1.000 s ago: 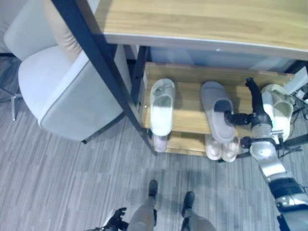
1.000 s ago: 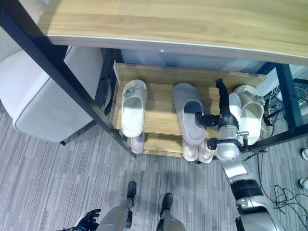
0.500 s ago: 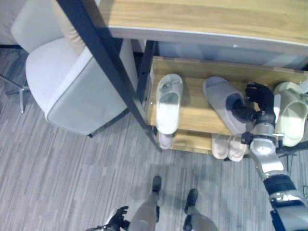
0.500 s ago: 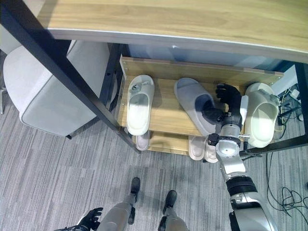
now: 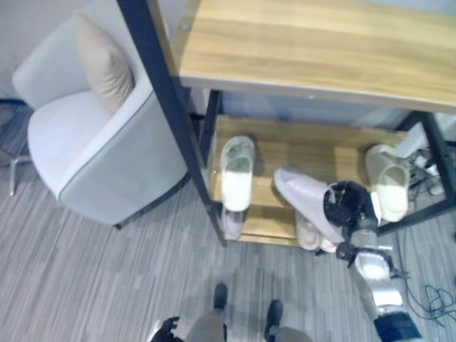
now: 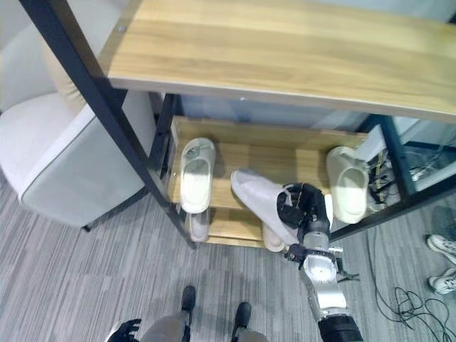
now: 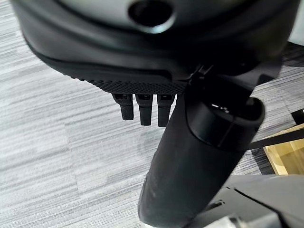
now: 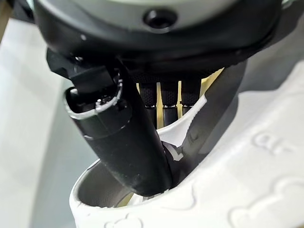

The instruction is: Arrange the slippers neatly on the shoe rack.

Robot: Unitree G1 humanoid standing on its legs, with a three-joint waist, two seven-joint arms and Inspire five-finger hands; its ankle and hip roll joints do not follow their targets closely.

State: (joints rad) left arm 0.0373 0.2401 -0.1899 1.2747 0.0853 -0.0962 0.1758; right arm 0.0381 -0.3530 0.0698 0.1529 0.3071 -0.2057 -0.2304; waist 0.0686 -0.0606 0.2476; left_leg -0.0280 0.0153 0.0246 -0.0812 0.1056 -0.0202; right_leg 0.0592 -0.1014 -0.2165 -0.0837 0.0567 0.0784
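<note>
My right hand (image 5: 348, 206) is shut on a pale grey slipper (image 5: 303, 199). It holds the slipper tilted over the front edge of the wooden shoe rack (image 5: 313, 153), toe pointing left. In the right wrist view the thumb (image 8: 128, 147) reaches into the slipper's opening (image 8: 247, 190) and the fingers (image 8: 164, 102) curl over its strap. A white slipper (image 5: 237, 173) lies on the left of the top shelf. A cream slipper (image 5: 388, 182) lies at the shelf's right end. My left hand (image 5: 165, 329) hangs low over the carpet, fingers (image 7: 145, 109) relaxed.
Pinkish slippers (image 5: 231, 222) (image 5: 310, 235) lie on the lower shelf. A wooden tabletop (image 5: 313, 50) overhangs the rack, and its black leg (image 5: 171, 121) slants down at the rack's left. A white armchair (image 5: 92, 149) stands to the left. A person's shoes (image 6: 442, 246) are on the right.
The camera has shifted. My right hand went from straight fingers beside the grey slipper to curled round it, and has pulled it forward over the shelf's edge.
</note>
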